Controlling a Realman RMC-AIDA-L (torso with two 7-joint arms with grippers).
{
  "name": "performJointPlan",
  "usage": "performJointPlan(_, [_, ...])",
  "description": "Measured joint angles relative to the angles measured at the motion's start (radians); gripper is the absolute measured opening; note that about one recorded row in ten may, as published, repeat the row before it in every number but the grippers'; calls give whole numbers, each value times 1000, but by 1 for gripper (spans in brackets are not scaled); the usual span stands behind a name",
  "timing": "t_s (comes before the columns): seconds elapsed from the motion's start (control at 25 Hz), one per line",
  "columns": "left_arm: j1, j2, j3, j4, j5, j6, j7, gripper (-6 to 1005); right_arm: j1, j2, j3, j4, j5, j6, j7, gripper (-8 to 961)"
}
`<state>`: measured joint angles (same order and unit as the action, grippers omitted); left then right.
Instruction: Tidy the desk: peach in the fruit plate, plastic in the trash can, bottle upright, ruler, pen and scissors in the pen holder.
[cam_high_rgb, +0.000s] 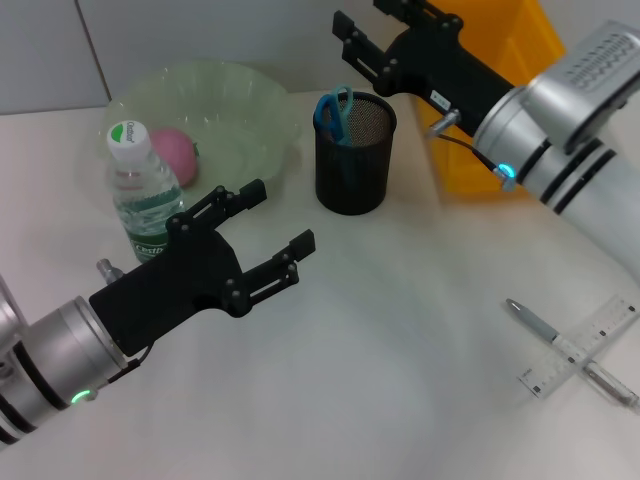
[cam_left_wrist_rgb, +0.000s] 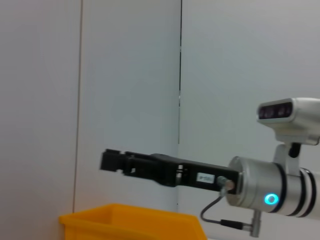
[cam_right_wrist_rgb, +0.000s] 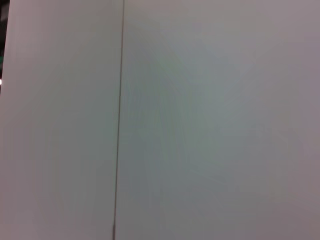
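The pink peach (cam_high_rgb: 176, 153) lies in the pale green fruit plate (cam_high_rgb: 245, 100). The water bottle (cam_high_rgb: 140, 190) stands upright in front of the plate. Blue-handled scissors (cam_high_rgb: 335, 110) stand in the black mesh pen holder (cam_high_rgb: 352, 160). A silver pen (cam_high_rgb: 535, 322) and a clear ruler (cam_high_rgb: 590, 340) lie crossed on the table at the right. My left gripper (cam_high_rgb: 282, 215) is open and empty, hovering just right of the bottle. My right gripper (cam_high_rgb: 365, 22) is open and empty, above and behind the pen holder; it also shows in the left wrist view (cam_left_wrist_rgb: 107, 160). Plastic is in view.
The yellow trash can (cam_high_rgb: 535, 40) stands behind my right arm, right of the pen holder, and shows in the left wrist view (cam_left_wrist_rgb: 130, 220). The right wrist view shows only wall. The white table (cam_high_rgb: 400, 330) stretches between the pen holder and the pen.
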<state>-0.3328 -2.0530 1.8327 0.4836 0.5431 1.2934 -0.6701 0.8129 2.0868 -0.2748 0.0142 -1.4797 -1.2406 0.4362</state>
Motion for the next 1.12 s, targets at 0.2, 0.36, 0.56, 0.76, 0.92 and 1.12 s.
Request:
performJointPlan(0.2, [9, 6, -2, 0, 0, 5, -10, 786, -35, -4, -8, -43, -5, -75, 97, 532])
performJointPlan(0.36, [13, 16, -2, 0, 22, 30, -22, 786, -81, -7, -114, -193, -31, -116, 353, 761])
performJointPlan(0.56, [16, 32, -9, 3, 69, 51, -63, 786, -181, -14, -392, -509, -53, -158, 738, 828])
performJointPlan(0.76, [16, 38, -14, -1, 116, 50, -77, 786, -270, -65, -537, -876, -219, -244, 1114, 831])
performJointPlan(0.92, [17, 40, -42, -1, 207, 50, -109, 785, -227, -145, -525, -1031, -435, -454, 1286, 834])
performJointPlan(1.12, [7, 41, -65, 10, 352, 52, -166, 785, -147, -195, -510, -1221, -659, -730, 1303, 834])
